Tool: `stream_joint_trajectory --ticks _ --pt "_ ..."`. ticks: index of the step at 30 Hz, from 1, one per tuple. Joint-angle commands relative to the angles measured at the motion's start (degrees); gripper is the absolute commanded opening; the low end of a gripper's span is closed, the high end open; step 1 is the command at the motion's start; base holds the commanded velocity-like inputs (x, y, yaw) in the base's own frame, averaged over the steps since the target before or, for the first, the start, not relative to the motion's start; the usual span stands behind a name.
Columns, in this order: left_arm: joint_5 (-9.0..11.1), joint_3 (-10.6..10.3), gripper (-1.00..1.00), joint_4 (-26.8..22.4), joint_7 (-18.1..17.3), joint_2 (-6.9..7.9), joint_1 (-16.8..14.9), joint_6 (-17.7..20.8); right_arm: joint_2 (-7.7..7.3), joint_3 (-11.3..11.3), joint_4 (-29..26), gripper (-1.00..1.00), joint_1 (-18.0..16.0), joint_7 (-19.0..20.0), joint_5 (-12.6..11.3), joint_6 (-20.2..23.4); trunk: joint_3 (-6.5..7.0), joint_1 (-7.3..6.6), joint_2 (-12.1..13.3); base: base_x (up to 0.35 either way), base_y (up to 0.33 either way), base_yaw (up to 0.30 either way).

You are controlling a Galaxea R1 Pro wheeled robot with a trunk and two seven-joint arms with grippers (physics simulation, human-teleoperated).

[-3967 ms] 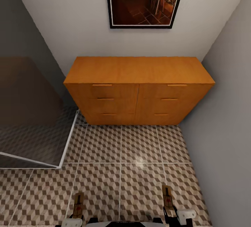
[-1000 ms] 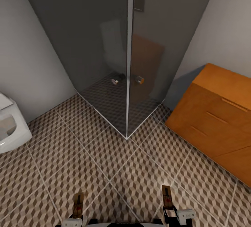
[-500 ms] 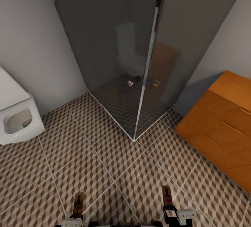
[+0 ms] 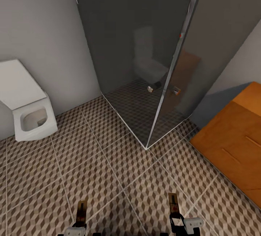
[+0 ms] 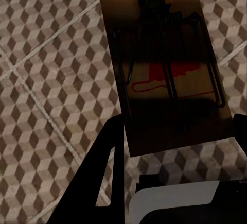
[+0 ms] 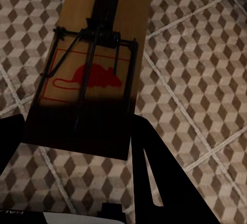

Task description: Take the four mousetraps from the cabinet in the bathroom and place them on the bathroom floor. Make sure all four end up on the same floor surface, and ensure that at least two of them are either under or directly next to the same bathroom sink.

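left gripper (image 4: 78, 225) clamped on mousetrap (image 5: 162, 59) | right gripper (image 4: 177, 221) clamped on second mousetrap (image 6: 95, 64) | both long axes point forward, away from robot, above bathroom floor (image 4: 108, 178)

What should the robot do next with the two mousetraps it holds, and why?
Probably keep turning to search for the sink: each gripper, left and right, holds a mousetrap, but ahead stand the toilet, shower glass and cabinet.

mousetraps (image 6: 95, 64): matt wood, black wire | cabinet (image 4: 232, 149): smooth wood | toilet (image 4: 27, 102): glossy white
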Motion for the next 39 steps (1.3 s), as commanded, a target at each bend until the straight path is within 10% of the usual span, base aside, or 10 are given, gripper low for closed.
stream_joint_trajectory --ticks 1,39 --pt "-0.05 -0.5 -1.0 0.2 0.5 -0.04 -0.08 -0.24 -0.05 0.47 0.01 -1.0 -0.06 0.03 -0.63 -0.15 -0.06 0.03 -0.09 0.0 0.0 0.055" --pt "-0.05 -0.5 -1.0 0.2 0.5 -0.04 -0.08 -0.19 0.13 0.47 0.01 -1.0 -0.05 0.03 -0.62 -0.18 2.01 0.03 -0.09 0.0 0.0 0.157"
